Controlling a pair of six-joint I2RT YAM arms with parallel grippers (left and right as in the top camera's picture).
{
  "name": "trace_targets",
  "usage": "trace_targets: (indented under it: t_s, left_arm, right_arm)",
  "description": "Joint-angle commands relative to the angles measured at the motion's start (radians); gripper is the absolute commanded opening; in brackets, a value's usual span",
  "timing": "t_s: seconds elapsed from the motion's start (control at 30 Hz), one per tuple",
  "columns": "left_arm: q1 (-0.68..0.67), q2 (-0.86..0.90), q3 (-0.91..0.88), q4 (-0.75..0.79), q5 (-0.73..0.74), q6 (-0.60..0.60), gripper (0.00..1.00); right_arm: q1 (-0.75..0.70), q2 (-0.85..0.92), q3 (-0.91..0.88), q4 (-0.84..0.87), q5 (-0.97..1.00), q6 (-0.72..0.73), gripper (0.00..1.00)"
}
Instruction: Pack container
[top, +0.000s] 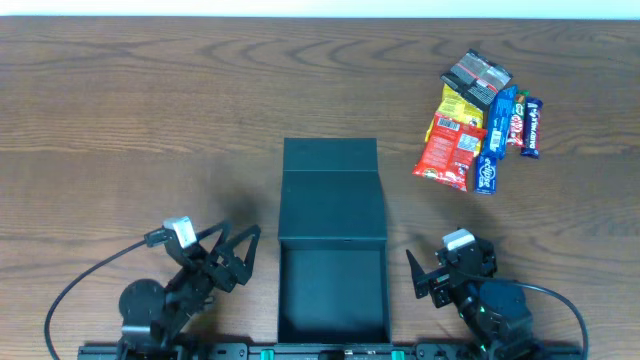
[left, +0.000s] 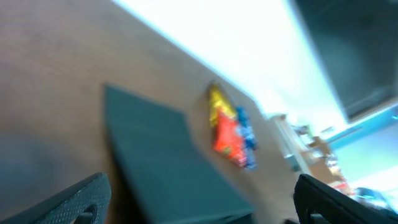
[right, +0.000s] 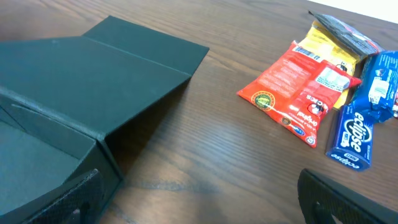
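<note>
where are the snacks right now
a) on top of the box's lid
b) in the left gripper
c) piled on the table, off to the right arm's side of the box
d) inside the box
c: the snack packets lie in a pile on the table, away from the box on the right arm's side, and the open box has nothing in it.

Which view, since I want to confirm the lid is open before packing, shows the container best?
Overhead: the whole container shows, lid folded back, inside empty. The right wrist view shows only the lid and part of the box, sharply; the left wrist view is blurred and cuts it off.
</note>
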Motion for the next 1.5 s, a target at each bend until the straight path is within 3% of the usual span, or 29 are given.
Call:
trace_targets:
  t_s: [0.0,0.2,0.37,0.47,0.57,0.8,0.83,0.9,0.97,1.07,1.1,1.27,1.47]
  left_arm:
    - [0.001,-0.002,0.006,0.044,0.082,-0.080,0.96]
    - [0.000,0.183,0.156,-0.122,0.062,0.148,0.96]
    - [-0.016,0.522,0.493,-0.477,-0.108,0.465,0.96]
    - [-0.077,0.686,0.634,-0.616,-0.198,0.523,0.96]
    - [-0.235,0.841,0.704,-0.721,-0.348,0.520,0.96]
    - [-0.523,1.059,0.703,-0.704,-0.481,0.397,0.95]
    - [-0.532,1.073,0.703,-0.703,-0.492,0.391,0.99]
    - [-0.536,1.110,0.703,-0.701,-0.497,0.365,0.86]
    - [-0.537,1.138,0.699,-0.693,-0.497,0.334,0.83]
    - [-0.537,1.175,0.681,-0.665,-0.493,0.304,0.55]
    - [-0.537,1.189,0.673,-0.651,-0.492,0.298,0.52]
    - [-0.538,1.221,0.638,-0.603,-0.436,0.299,0.57]
    - [-0.560,1.221,0.587,-0.591,-0.436,0.299,0.55]
  right_arm:
    - [-0.007,-0.007,-0.008,-0.001,0.000,-0.001,0.99]
    - [-0.007,-0.007,-0.008,-0.001,0.000,-0.001,0.99]
    - [-0.007,-0.007,-0.008,-0.001,0.000,-0.001,0.99]
    - [-0.007,-0.007,-0.008,-0.001,0.000,-0.001,0.99]
    - [-0.007,-0.007,-0.008,-0.001,0.000,-0.001,0.99]
    - [-0.007,-0.007,-0.008,-0.001,0.000,-0.001,0.99]
    - [-0.007,-0.007,-0.008,-0.001,0.000,-0.001,0.99]
    - [-0.007,-0.007,-0.008,-0.001,0.000,-0.001,0.99]
    - [-0.007,-0.007,-0.008,-0.001,0.000,-0.001,0.99]
    - [-0.007,-0.007,-0.008,-0.001,0.000,-0.001,0.99]
    - [-0.007,-0.007,-0.008,-0.001,0.000,-0.001,0.99]
    - [-0.007,-0.007,-0.008,-0.001,0.000,-0.001,0.99]
    - [-0.007,-0.007,-0.008,-0.001,0.000,-0.001,0.99]
